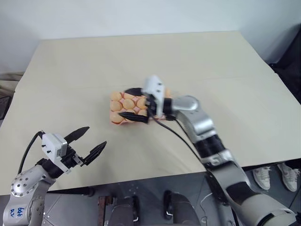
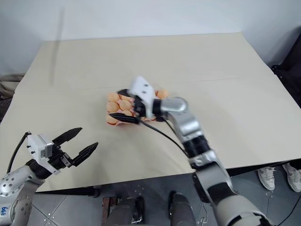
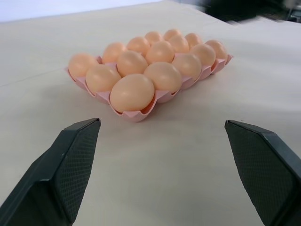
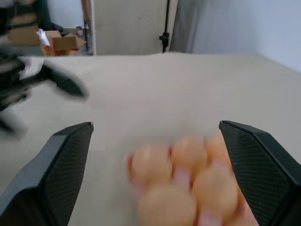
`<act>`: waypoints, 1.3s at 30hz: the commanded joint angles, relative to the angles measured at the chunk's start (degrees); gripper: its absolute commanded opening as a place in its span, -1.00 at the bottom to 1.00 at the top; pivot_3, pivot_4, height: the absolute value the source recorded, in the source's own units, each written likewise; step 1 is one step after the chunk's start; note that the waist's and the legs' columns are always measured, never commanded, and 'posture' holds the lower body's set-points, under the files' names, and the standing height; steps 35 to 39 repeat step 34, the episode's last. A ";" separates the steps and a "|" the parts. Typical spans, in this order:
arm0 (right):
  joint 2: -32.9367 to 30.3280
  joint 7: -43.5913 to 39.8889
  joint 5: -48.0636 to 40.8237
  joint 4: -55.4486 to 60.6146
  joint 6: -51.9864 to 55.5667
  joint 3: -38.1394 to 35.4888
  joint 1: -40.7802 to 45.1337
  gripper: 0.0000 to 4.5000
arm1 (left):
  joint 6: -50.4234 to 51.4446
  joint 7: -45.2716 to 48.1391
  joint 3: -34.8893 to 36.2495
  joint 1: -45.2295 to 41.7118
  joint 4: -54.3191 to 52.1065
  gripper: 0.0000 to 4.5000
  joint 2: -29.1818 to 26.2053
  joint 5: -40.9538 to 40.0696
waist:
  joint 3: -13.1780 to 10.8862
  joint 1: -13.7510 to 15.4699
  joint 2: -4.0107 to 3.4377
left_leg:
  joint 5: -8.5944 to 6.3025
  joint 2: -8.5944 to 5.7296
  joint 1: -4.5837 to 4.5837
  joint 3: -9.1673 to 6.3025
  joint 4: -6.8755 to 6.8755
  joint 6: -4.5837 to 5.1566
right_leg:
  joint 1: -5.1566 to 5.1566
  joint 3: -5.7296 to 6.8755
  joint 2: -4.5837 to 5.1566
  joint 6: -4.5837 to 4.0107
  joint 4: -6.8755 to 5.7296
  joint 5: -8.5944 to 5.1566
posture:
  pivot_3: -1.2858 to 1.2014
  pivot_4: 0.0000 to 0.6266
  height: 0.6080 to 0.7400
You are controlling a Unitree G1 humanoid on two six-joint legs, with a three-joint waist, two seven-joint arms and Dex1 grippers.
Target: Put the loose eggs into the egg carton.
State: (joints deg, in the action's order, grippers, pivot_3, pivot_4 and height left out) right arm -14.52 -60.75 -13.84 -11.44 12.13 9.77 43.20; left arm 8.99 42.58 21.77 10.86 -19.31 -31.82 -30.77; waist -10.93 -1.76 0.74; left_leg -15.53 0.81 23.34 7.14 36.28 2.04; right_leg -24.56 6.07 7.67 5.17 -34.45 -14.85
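Right gripper [image 1: 135, 104] spread wide above the egg carton [image 3: 135, 114], holding nothing.
My left gripper [image 1: 88, 141], also open and empty, waits at seven o'clock from the carton, well apart. Every cup I can see holds one of the eggs [image 3: 132, 92]; none lies loose on the table [image 1: 141, 56]. I judge them light, smooth, brittle: grip across the widest part, gently.

Open right claw [image 4: 155, 174] over eggs [image 4: 188, 181]
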 commanded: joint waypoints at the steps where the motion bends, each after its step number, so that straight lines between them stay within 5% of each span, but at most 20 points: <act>1: -6.69 -3.71 -4.11 7.87 0.20 -4.59 -6.15 0.99 | -0.89 1.13 -0.47 -1.14 0.86 1.00 -1.45 1.38 | -0.01 0.13 -0.01 | 0.00 0.00 0.01 0.05 -0.01 0.01 | -0.01 0.02 0.00 0.00 0.03 0.00 | 0.03 -0.52 1.00; 11: -20.86 -10.75 -7.86 3.00 -8.47 -15.21 -19.20 0.99 | -2.92 3.01 -0.61 -0.71 2.93 1.00 -2.46 4.08 | -0.01 0.19 -0.01 | -0.20 0.18 -0.25 0.87 0.33 0.46 | 0.02 0.22 -0.05 -0.04 0.34 0.05 | 0.03 -0.52 1.00; 39: -22.12 -2.97 -11.60 11.64 -8.04 -20.55 -30.24 0.99 | -4.34 -1.20 -0.78 -4.73 4.97 1.00 -1.46 6.95 | -0.02 0.37 -0.03 | -0.35 0.38 -0.14 0.84 0.62 0.47 | 0.00 -0.27 -0.05 -0.20 0.45 0.17 | 0.03 -0.52 1.00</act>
